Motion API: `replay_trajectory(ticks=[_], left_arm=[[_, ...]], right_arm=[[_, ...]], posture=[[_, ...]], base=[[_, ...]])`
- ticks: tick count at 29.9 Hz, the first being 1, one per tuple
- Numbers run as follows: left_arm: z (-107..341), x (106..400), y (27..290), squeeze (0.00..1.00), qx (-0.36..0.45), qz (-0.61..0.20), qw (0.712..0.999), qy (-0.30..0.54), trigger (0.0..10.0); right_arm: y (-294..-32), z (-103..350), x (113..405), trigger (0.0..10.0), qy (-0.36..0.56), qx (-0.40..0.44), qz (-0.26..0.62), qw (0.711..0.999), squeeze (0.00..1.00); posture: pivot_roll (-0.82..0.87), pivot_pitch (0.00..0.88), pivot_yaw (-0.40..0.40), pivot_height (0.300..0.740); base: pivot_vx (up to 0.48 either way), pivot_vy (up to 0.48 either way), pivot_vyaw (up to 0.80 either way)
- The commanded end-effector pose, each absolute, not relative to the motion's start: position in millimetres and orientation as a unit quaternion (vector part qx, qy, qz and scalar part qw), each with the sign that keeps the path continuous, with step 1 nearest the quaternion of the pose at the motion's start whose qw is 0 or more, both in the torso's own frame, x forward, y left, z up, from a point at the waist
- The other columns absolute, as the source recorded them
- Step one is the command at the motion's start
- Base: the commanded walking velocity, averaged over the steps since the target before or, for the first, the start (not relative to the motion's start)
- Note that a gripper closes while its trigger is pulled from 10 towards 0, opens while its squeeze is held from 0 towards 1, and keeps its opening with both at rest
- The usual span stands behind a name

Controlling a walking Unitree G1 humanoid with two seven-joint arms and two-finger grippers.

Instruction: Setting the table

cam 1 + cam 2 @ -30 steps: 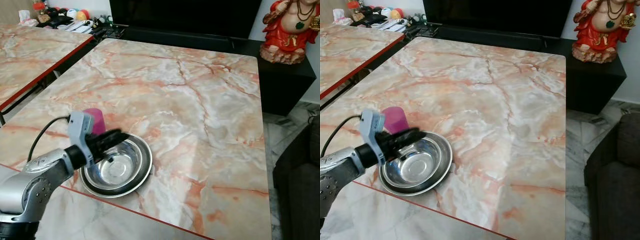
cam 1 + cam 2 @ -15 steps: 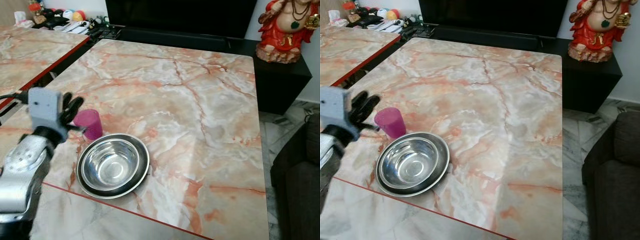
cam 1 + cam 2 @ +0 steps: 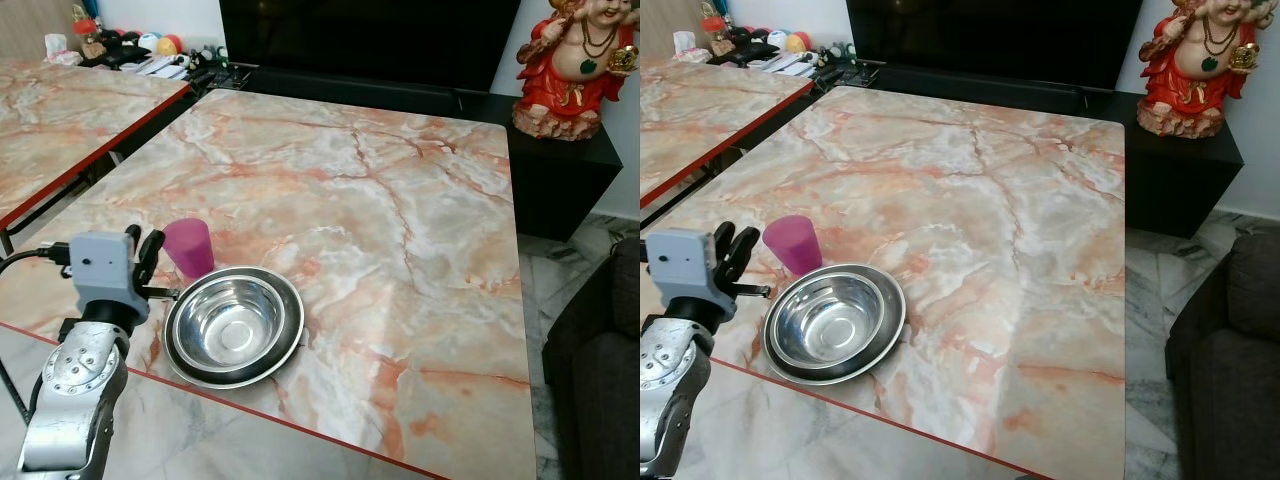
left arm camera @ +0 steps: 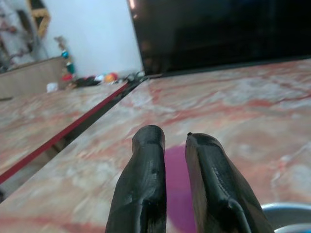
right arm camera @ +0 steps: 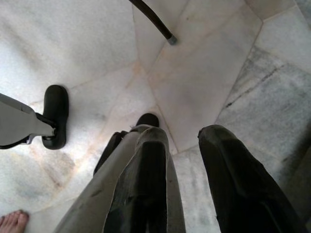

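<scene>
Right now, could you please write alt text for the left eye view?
The left end effector hovers beside a pink cup on a marble table, close to stacked steel bowls. A red figurine stands beyond the table's far corner.

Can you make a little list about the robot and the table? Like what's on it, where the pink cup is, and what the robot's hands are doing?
table: marble top with a red edge
on it: pink cup, steel bowl on a steel plate
cup position: upright, just behind the bowl's left side
left gripper: beside the cup, fingers slightly apart, holding nothing
right gripper: pointing at the floor, open
beyond the table: red statue
</scene>
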State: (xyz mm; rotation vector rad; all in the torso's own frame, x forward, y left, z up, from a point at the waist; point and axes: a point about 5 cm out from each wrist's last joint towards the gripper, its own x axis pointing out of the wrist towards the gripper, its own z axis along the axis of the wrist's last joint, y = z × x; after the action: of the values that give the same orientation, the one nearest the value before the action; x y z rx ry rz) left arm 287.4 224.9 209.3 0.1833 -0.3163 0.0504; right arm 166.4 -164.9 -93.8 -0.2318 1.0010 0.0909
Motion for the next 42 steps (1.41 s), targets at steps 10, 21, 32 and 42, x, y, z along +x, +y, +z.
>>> replay_trajectory(ticks=[10,21,32,42], left_arm=[[209,288,229,0.0,0.079,0.035,0.983,-0.163,10.0],[211,289,226,0.0,0.085,0.027,0.982,-0.169,10.0],[215,289,229,0.0,0.085,0.038,0.98,-0.176,10.0],[220,290,235,0.0,0.089,0.05,0.978,-0.182,10.0]], right_arm=[[-165,-97,159,10.0,0.487,-0.103,0.044,0.866,0.0],[-163,-98,157,10.0,0.488,-0.103,0.047,0.865,0.0],[-164,-97,159,10.0,0.487,-0.102,0.046,0.866,0.0],[-164,-96,161,10.0,0.486,-0.103,0.046,0.867,0.0]], posture=[[0.07,0.065,0.027,0.74],[0.07,0.065,0.032,0.74],[0.08,0.085,0.028,0.74],[0.08,0.093,0.026,0.74]], base=[[0.0,0.288,0.0],[0.0,0.48,0.0],[0.0,0.48,0.0],[0.0,0.48,0.0]])
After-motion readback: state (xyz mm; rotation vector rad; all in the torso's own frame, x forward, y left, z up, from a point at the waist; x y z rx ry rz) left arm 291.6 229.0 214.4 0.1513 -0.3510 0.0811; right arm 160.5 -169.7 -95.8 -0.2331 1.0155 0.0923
